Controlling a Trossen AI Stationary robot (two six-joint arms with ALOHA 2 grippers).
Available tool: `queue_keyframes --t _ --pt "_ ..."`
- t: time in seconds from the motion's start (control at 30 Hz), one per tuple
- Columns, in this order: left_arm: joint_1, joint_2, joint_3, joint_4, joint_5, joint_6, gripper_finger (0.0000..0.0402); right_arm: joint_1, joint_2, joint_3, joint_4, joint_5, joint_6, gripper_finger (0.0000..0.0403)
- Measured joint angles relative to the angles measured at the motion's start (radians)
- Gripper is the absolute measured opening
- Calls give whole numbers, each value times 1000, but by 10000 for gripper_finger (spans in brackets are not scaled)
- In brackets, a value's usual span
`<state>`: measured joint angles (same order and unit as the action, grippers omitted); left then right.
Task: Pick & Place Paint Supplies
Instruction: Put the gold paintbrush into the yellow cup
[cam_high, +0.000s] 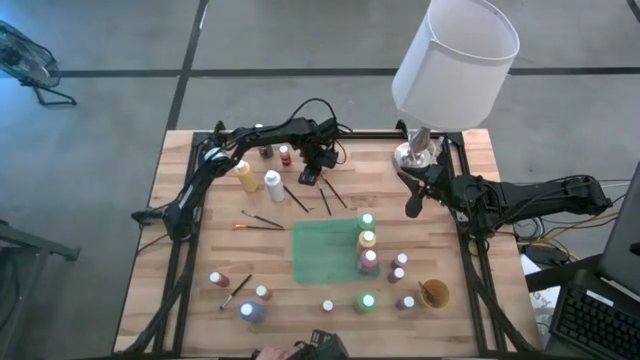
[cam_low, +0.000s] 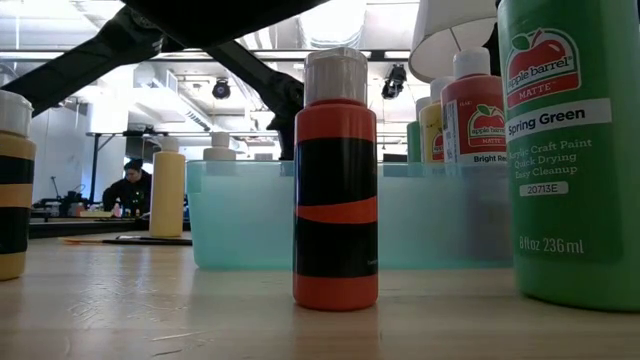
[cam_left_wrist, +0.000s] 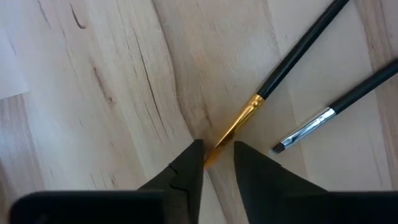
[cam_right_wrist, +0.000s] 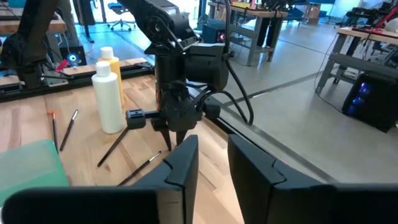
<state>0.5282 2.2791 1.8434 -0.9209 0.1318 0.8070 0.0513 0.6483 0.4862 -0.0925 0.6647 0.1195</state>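
Observation:
My left gripper (cam_left_wrist: 217, 152) points down at the far middle of the table, over thin dark-handled brushes (cam_high: 325, 198) that lie flat on the wood. It is narrowly open, a finger on each side of the bristle end of a gold-ferruled brush (cam_left_wrist: 292, 59). A silver-ferruled brush (cam_left_wrist: 323, 115) lies beside it. A yellow bottle (cam_high: 245, 175) and a white bottle (cam_high: 273, 184) stand upright close by. Three bottles (cam_high: 367, 241) stand in the green bin (cam_high: 320, 255). My right gripper (cam_right_wrist: 212, 158) hovers level at the right, open and with nothing between its fingers. My left gripper comes from above with its fingers (cam_left_wrist: 191, 163) on either side of the gold-ferruled brush's bristle end (cam_left_wrist: 214, 154). Bare wood shows between the brush and one finger. Whether either finger touches the brush I cannot tell. The brush lies flat on the table.
Several more bottles (cam_high: 366, 301) and another brush (cam_high: 238, 290) are scattered along the near edge. A tan cup (cam_high: 434, 293) sits near right. A lamp (cam_high: 455, 60) stands at the far right, its base (cam_high: 418, 150) beside my right gripper. Two more brushes (cam_high: 262, 220) lie left of the bin.

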Motion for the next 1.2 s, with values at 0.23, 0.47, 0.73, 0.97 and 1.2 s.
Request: queue_keyframes --t 0.23,0.47,0.73,0.97,1.2 --pt "0 0 0 -3 -1 0 28 0 0 0 0 0 0 93" --pt "0 0 0 -4 -19 0 4 0 0 0 0 0 0 68" --pt "0 -19 13 -100 -71 -45 2 0 0 0 -2 0 -1 48" --pt "-13 -103 33 -135 -198 -50 1 1 1 0 -1 0 0 59" --pt "-40 -225 32 -135 -334 -46 1 1 1 0 -1 0 0 83"
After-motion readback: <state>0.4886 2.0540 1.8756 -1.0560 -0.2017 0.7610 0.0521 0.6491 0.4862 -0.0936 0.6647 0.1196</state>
